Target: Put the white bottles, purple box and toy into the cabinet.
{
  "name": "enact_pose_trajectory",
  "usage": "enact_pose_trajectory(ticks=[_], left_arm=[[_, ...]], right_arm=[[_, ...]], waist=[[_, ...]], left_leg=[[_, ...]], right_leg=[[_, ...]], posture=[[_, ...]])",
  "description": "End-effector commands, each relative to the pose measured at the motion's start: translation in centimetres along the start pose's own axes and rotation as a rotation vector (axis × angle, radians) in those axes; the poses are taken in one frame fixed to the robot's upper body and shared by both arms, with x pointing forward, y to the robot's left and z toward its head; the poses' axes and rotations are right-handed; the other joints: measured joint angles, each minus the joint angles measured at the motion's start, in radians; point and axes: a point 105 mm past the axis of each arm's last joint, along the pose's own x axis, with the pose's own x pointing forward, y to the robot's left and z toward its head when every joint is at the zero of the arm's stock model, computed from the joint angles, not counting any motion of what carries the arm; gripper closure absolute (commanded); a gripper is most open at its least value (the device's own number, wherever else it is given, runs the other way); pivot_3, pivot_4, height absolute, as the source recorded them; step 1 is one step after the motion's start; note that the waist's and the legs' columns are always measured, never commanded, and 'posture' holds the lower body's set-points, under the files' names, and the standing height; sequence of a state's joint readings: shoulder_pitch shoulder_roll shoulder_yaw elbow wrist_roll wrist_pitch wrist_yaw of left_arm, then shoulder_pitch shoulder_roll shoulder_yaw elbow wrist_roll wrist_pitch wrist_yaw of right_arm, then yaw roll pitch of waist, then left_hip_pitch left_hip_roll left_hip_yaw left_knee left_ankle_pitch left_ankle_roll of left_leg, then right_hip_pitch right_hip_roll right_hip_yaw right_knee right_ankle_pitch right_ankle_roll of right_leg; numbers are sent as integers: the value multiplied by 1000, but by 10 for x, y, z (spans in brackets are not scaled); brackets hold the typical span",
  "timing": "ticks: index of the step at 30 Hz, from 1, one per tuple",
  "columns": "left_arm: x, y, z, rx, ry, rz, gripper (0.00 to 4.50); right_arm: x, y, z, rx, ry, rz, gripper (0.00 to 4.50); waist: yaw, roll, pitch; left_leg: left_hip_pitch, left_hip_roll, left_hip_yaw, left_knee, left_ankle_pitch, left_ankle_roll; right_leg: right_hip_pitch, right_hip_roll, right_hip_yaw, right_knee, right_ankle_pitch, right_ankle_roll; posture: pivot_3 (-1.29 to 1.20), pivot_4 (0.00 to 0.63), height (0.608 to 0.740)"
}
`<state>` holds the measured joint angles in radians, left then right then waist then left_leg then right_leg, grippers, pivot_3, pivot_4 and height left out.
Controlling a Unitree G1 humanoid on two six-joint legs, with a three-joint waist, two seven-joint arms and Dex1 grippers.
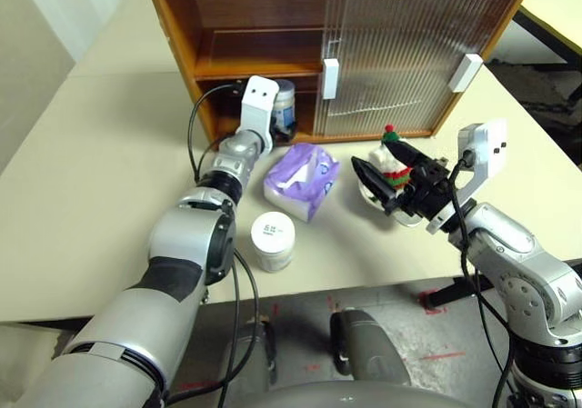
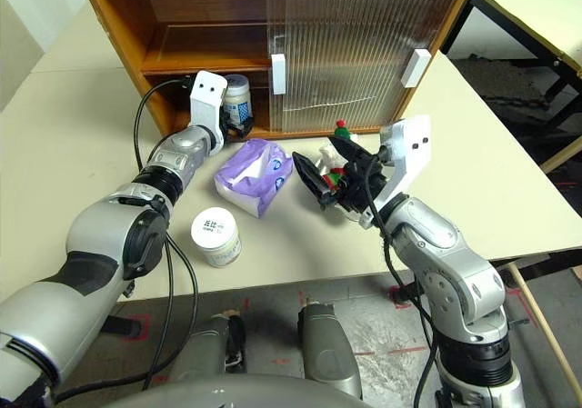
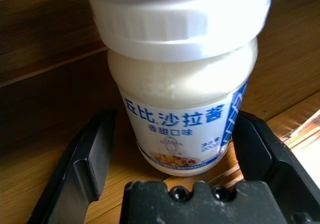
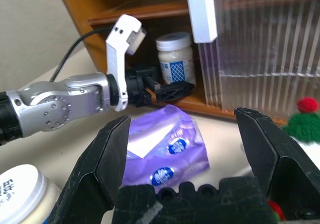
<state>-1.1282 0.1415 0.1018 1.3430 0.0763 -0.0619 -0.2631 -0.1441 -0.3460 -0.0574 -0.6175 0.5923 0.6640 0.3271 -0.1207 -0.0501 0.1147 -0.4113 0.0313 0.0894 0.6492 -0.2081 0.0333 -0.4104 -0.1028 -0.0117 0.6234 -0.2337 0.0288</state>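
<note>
Left gripper [image 4: 167,90] jaws spread, flanking one white bottle [image 3: 182,79] on the cabinet [image 1: 218,26] lower shelf; contact unclear. Right gripper [image 4: 185,149] jaws spread, empty, hiding most of the toy [image 1: 393,158]. Purple box [image 1: 300,181] between the grippers, second white bottle [image 1: 273,241] nearer on the beige worktop [image 1: 91,172].

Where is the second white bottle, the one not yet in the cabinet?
The second white bottle stands upright on the table near its front edge, beside the left arm and just in front of the purple box.
</note>
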Motion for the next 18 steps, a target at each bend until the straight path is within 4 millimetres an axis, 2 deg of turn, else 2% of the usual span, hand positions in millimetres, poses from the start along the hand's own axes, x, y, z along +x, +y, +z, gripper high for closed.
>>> enact_pose_trajectory(ticks=[1, 11, 18], left_arm=[[-1, 1, -1, -13, -5, -9, 20], [-8, 2, -22, -27, 16, -69, 20], [-12, 11, -26, -33, 10, -56, 20]], right_arm=[[3, -1, -3, 9, 2, 13, 0], [11, 3, -3, 14, -12, 74, 0], [15, 8, -4, 16, -19, 112, 0]], waist=[[1, 0, 0], [1, 0, -1], [2, 0, -2]], left_leg=[[0, 0, 0, 0, 0, 0], [0, 0, 0, 0, 0, 0], [0, 0, 0, 1, 0, 0]], right_leg=[[0, 0, 0, 0, 0, 0], [0, 0, 0, 0, 1, 0], [0, 0, 0, 1, 2, 0]], posture=[[-205, 85, 740], [-171, 64, 740], [-157, 52, 740]])
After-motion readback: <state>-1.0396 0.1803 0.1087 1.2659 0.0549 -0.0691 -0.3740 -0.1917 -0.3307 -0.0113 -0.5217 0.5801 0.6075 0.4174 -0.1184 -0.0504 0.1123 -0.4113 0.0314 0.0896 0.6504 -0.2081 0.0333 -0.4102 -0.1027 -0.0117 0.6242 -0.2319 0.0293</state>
